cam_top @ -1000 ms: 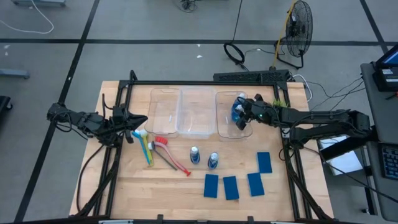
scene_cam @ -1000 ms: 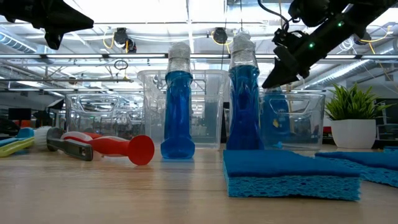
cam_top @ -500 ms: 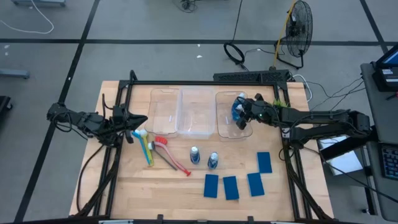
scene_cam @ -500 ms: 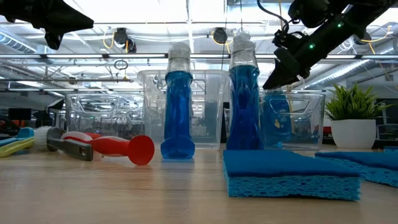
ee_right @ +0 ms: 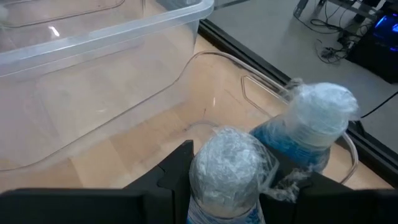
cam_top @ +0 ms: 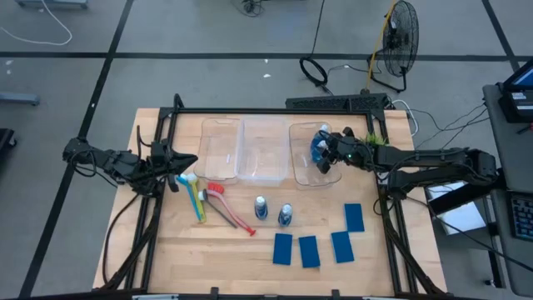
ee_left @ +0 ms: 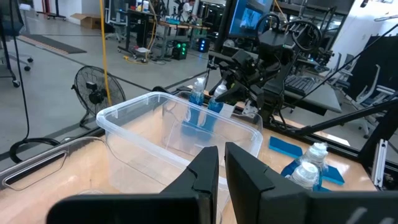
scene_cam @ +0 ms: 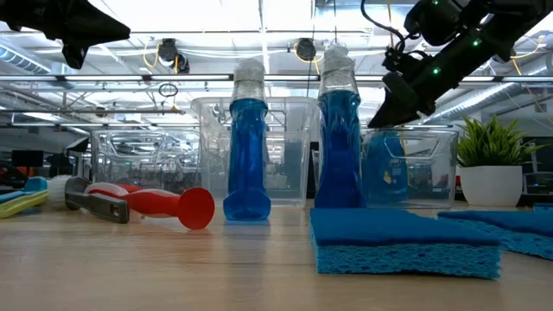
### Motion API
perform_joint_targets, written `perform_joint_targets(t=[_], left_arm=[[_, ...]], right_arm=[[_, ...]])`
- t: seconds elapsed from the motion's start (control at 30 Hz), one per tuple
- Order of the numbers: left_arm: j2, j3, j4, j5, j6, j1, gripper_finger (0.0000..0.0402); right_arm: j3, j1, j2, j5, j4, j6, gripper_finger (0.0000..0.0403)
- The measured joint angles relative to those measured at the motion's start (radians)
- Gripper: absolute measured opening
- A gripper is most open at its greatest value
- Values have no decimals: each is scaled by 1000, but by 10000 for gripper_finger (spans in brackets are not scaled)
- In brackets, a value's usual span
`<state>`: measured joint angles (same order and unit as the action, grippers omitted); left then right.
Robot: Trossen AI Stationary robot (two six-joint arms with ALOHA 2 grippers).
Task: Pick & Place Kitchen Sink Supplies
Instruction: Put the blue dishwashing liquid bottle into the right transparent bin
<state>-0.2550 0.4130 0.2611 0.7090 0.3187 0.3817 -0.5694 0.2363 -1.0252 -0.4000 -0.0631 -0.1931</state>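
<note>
My right gripper (cam_top: pixel 326 157) hangs over the rightmost clear bin (cam_top: pixel 304 179), shut on a small blue bottle (ee_right: pixel 229 163) with a clear-wrapped cap. A second bottle (ee_right: pixel 314 124) stands in that bin just beyond it. Two more bottles (cam_top: pixel 261 207) (cam_top: pixel 286 215) stand upright on the table. Several flat blue sponges (cam_top: pixel 309 251) lie near the front right. The red brush (cam_top: pixel 229 205) and the yellow-green brush (cam_top: pixel 198 200) lie at the left. Just behind the brushes my left gripper (cam_top: pixel 179 162) is shut and holds nothing. My right gripper pinches the bottle's top (ee_right: pixel 205 177), just below the wrapped cap, between its two fingers (ee_right: pixel 175 169). The fingers slant down from the table's right side. The bottle stays upright inside the bin; whether its base touches the bin's floor I cannot tell.
Two more clear bins (cam_top: pixel 221 148) (cam_top: pixel 262 150) stand side by side left of the rightmost one. A small green potted plant (scene_cam: pixel 492 168) sits at the table's far right. A black frame rail (cam_top: pixel 250 112) runs along the table's far edge.
</note>
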Motion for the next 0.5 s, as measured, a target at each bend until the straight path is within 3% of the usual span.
perform_joint_targets(t=[0.2,0.5], left_arm=[[0,0,0,0,0,0,33],[0,0,0,0,0,0,33]], right_arm=[[0,0,0,3,1,4,140],[6,0,33,14,-18,4,189]])
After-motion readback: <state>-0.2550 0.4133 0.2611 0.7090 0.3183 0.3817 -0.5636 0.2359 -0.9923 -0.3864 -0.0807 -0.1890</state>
